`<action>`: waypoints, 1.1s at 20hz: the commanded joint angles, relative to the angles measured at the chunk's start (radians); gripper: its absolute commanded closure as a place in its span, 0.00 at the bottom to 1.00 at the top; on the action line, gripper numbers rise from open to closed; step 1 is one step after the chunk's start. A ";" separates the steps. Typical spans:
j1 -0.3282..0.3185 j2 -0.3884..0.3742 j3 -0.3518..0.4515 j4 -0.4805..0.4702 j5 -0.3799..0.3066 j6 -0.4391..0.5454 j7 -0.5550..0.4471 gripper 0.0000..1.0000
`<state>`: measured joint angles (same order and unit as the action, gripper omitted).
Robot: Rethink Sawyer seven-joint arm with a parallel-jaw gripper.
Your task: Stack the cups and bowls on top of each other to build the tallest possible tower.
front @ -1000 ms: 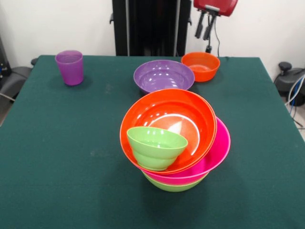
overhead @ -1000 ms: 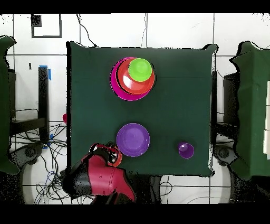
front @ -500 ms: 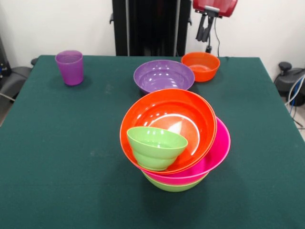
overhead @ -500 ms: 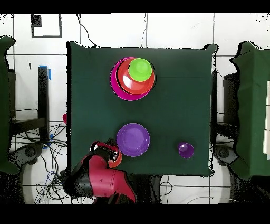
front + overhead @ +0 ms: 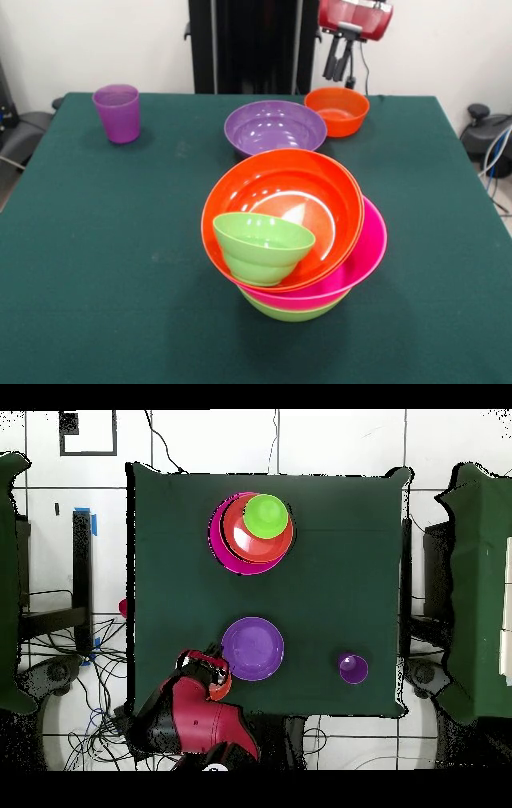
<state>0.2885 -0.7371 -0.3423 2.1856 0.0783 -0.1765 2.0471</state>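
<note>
1. The tower, centre of the front view, leans, with a small green bowl tipped inside it
2. The small orange bowl sits upper right, just beside the purple bowl
3. The gripper hangs above it, fingers slightly parted, empty: lower onto 1 rim

Legible text, labels, brands, numbers, signs: none on any bowl, cup, table or arm.

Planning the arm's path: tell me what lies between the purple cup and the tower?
Only bare green cloth lies between the purple cup and the tower, shown in the front view.
</note>
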 commanded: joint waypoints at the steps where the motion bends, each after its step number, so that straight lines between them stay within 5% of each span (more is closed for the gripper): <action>1: -0.024 0.066 0.091 0.041 -0.037 -0.016 0.149 0.00; 16: 0.023 0.088 0.040 0.062 -0.045 -0.008 0.137 0.00; 22: 0.018 0.135 0.046 0.070 -0.087 -0.106 0.143 0.00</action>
<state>0.3025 -0.6907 -0.3558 2.2057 0.0530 -0.1858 2.0471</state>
